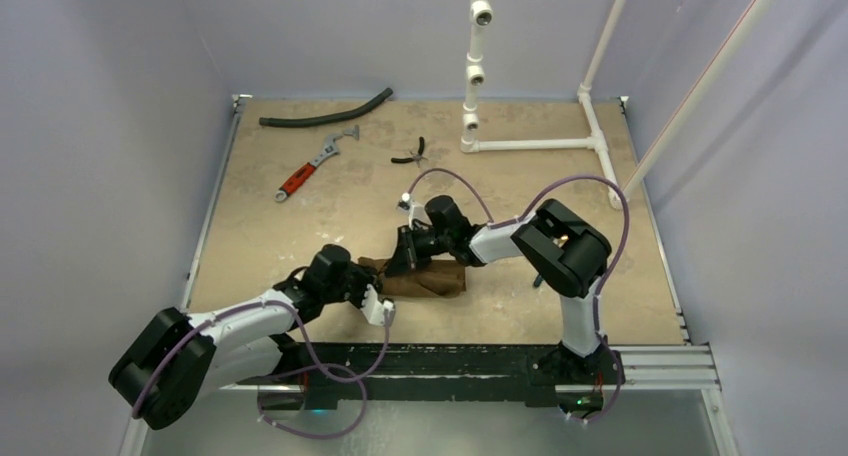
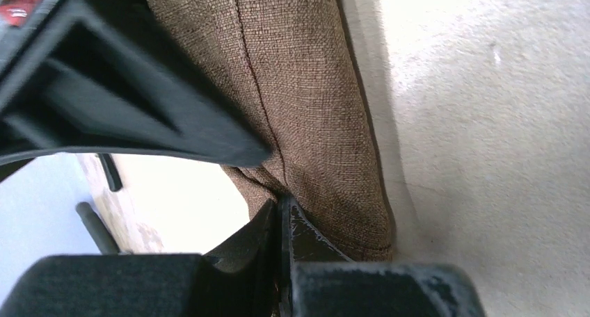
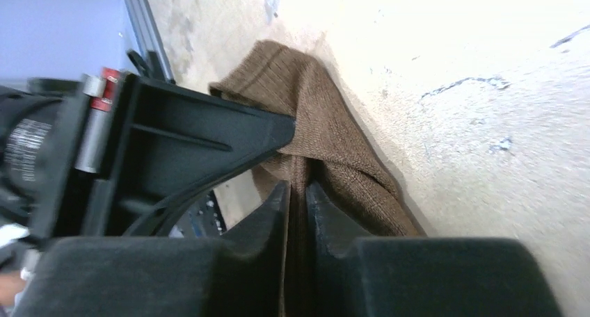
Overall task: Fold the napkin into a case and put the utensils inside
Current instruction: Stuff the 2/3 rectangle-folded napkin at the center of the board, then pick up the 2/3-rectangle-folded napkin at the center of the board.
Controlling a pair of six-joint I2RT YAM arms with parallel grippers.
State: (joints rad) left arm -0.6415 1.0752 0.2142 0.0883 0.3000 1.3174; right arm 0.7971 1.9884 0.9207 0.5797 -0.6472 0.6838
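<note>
We see the napkin (image 1: 428, 279) lying on the table (image 1: 300, 231), near the front edge & about in the middle. It's folded up into a short brown strip that runs left to right.

The left gripper (image 1: 374, 273) is at the left end of the strip. In the left wrist cam its jaws are pressed tight together, w/ a fold of the napkin (image 2: 306, 87) pinched at the tips (image 2: 280, 207).

The right gripper (image 1: 402, 259) is just beside it, also at the left part of the strip. In the right wrist cam (image 3: 298, 192) its jaws have only a thin slit btw them, and brown cloth fills that slit, but they're opening, not gripping the napkin (image 3: 327, 129). The two grippers are v. close, almost touching.

Far back on the table we see a red-handled wrench (image 1: 315, 163), a black hose (image 1: 325, 111), small black pliers (image 1: 410, 156) & white pipes (image 1: 475, 71). They're all well apart from the napkin.
</note>
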